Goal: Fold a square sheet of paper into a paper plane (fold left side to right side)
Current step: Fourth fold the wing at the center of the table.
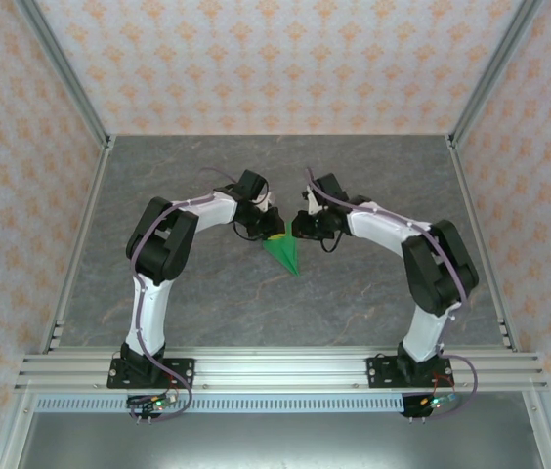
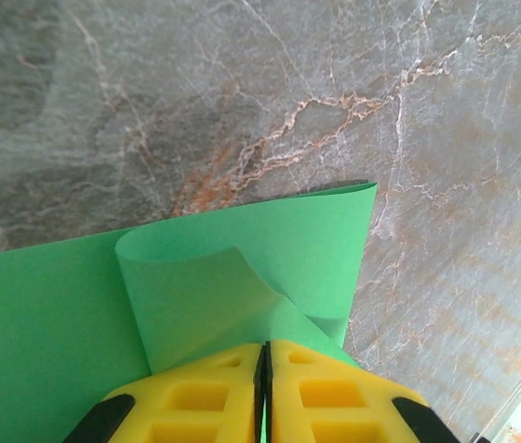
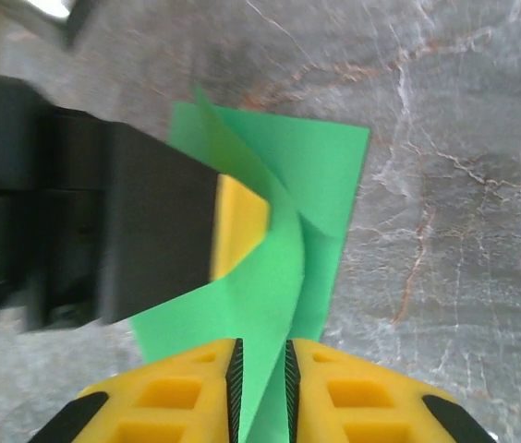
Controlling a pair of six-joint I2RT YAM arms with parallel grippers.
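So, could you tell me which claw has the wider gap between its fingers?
The right claw: green paper fills a slot between its fingers, while those of the left claw nearly touch.

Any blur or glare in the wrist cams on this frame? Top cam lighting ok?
Right wrist: the left gripper, close to the lens, is blurred, while the green paper is sharp. Left wrist: paper and marble table in focus, no glare. Top external: even light, no hard shadows.
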